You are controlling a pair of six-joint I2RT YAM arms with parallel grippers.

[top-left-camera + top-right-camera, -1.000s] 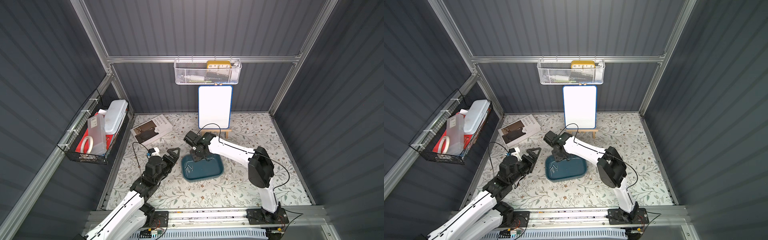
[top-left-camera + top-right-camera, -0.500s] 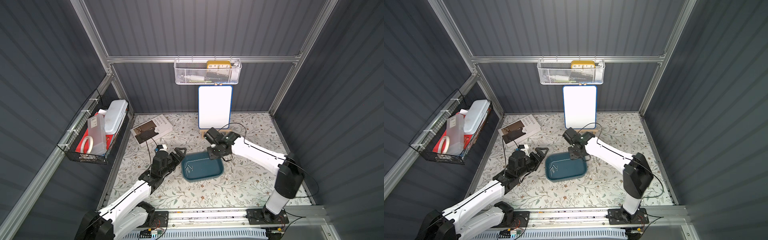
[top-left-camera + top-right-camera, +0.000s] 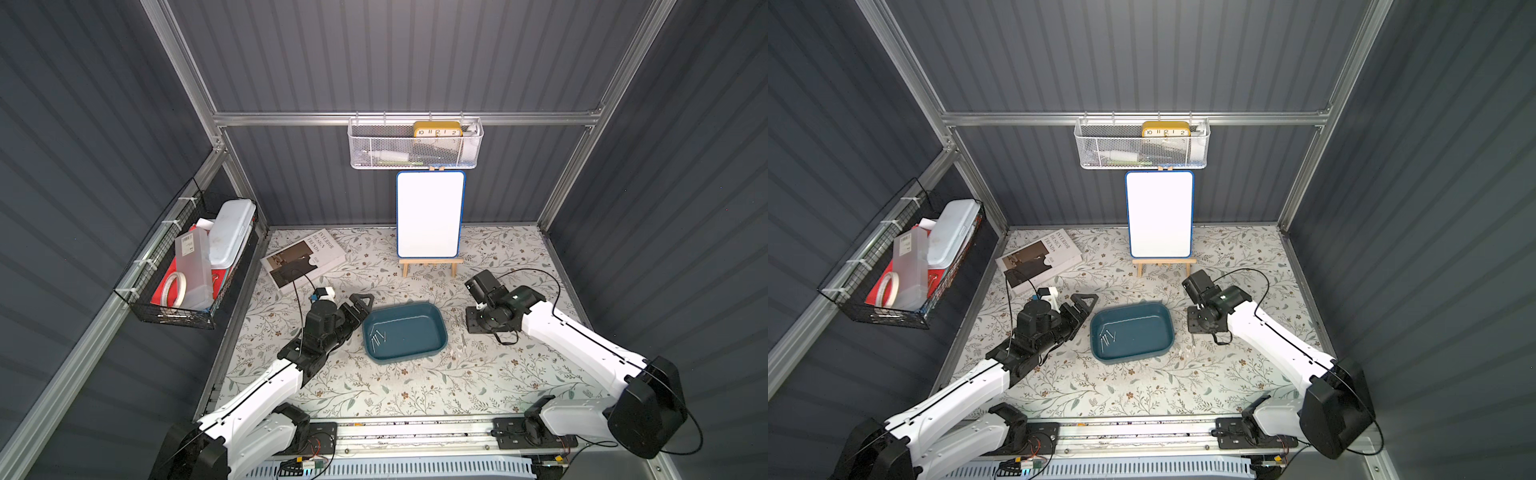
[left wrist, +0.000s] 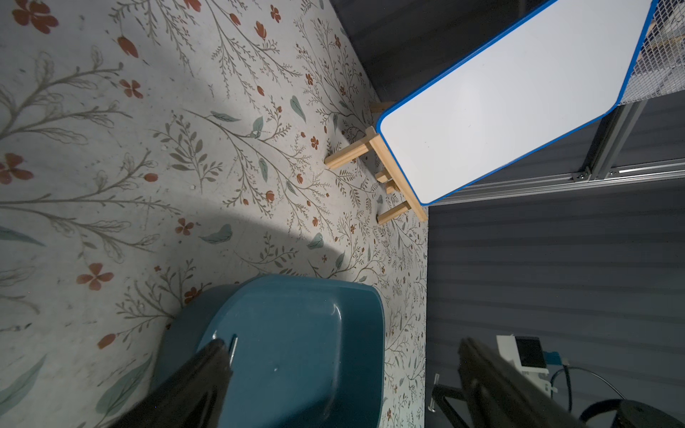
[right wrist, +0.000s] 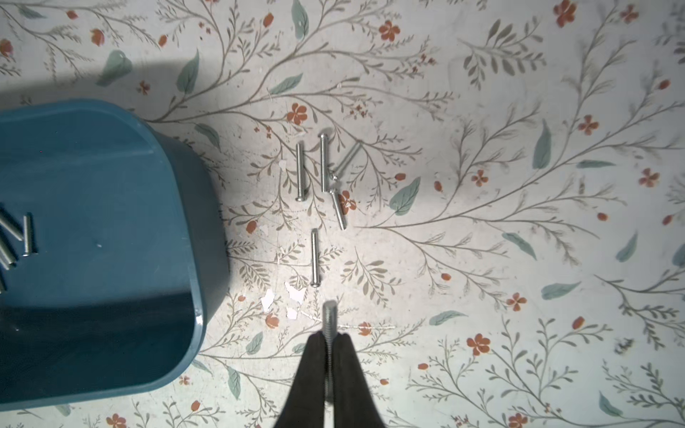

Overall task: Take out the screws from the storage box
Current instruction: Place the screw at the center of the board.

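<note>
- My right gripper (image 5: 328, 335) had swung off the storage box (image 3: 405, 306) to the worktop (image 3: 415, 386) on its right, clamped on one screw (image 5: 329, 315), so another was nearly out.
- That screw ran in line with the fingers, tip poking past them toward the loose screws (image 5: 315, 255), which lay roughly near-to-far.
- Left gripper (image 3: 360, 309) sat wide apart just left of the box, where a few screws (image 3: 379, 337) remained.
</note>
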